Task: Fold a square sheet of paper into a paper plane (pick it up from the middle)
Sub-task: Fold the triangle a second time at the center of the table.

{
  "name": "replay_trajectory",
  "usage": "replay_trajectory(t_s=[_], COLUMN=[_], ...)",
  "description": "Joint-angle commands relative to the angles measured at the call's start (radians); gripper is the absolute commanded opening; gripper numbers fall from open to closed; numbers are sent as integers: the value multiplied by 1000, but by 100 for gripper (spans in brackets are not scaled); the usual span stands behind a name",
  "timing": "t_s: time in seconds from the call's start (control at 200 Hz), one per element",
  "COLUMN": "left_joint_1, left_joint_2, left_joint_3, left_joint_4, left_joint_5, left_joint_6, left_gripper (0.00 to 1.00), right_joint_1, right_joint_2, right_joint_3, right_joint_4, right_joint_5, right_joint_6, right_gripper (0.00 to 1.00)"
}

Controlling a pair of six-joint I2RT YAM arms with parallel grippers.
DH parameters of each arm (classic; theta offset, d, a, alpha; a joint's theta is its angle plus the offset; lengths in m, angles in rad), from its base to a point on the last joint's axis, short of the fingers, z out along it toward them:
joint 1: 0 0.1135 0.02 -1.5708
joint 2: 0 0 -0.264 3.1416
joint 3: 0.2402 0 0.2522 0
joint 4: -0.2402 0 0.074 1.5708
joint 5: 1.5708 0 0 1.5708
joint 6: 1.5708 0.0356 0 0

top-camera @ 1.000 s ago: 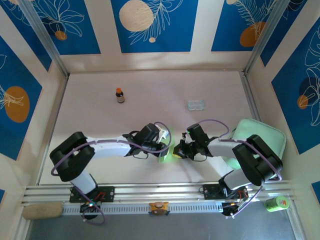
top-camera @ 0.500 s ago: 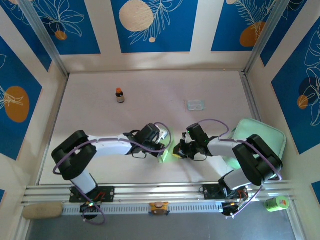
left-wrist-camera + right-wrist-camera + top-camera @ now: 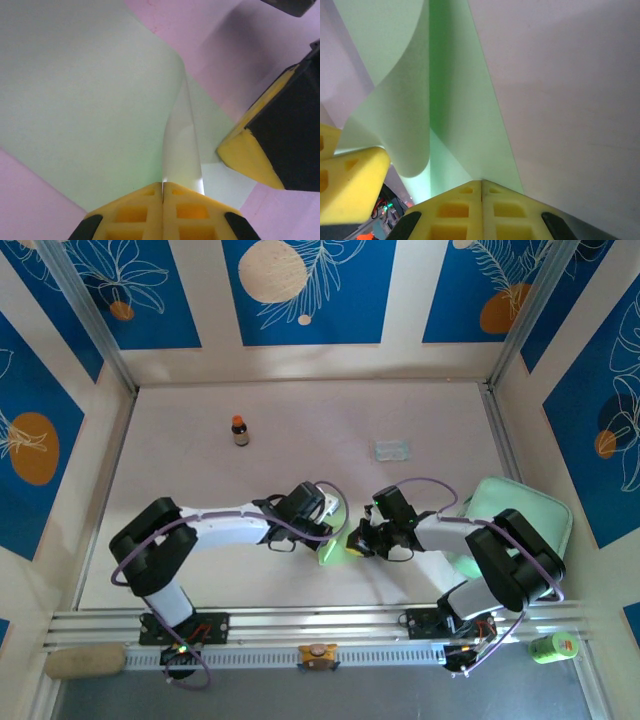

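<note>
Top external view showed my left end effector [image 3: 326,528] and right end effector [image 3: 360,540] close together just below the frame's centre over the tabletop [image 3: 300,420], each clamped tight on the partly lifted square sheet of paper [image 3: 333,552].

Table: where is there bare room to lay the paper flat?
Free: the wide stretch between bottle and packet; also between bottle and left arm. Crowded: near centre, where left gripper and right gripper pinch the paper; tray takes the near right corner.

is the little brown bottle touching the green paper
No, the bottle stands alone far up the table, well apart from the paper nearer its front edge.
</note>
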Motion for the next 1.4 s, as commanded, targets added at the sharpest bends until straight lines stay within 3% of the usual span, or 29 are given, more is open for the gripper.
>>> replay_trajectory(t_s=[0.0,0.735,1.01,1.245,1.395], left_joint_1=[11,16,16,16,12], left_joint_2=[14,95,131,142,113], left_joint_3=[35,111,103,78,38], left_joint_4=[-66,-151,-152,-124,-93], left_joint_5=[-41,-66,-23,65,59], left_joint_6=[51,85,67,-29,-179], left_gripper=[5,6,5,4,3], right_joint_1=[-3,-6,-6,-6,-5], right_joint_2=[-5,-9,-40,-126,-155], right_joint_3=[10,13,15,31,20], right_joint_4=[-74,-81,-65,-116,-130], right_joint_5=[21,15,4,10,14], right_joint_6=[-21,-28,-35,-36,-12], right_gripper=[2,2,6,11,14])
